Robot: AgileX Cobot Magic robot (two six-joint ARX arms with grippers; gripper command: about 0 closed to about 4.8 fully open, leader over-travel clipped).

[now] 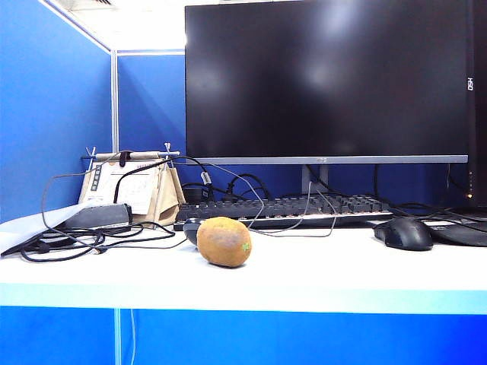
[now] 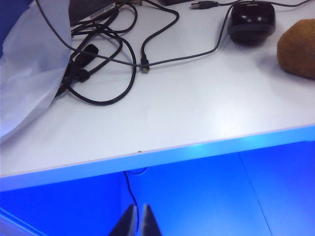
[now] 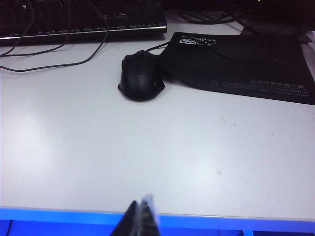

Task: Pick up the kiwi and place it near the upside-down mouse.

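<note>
I see blue partition walls [image 1: 53, 114] enclosing a white desk [image 1: 319, 266]. A large dark monitor [image 1: 327, 76] reflects soft overhead light.

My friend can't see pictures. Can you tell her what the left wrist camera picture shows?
A white desk seen from just past its front edge, with the left gripper shut, low in front of the blue panel below. A brown kiwi lies near the upside-down mouse, and black cables loop beside a clear plastic bag.

one kiwi [image 1: 224, 242], two mice [image 1: 403, 233], one keyboard [image 1: 281, 209], one monitor [image 1: 327, 80]
</note>
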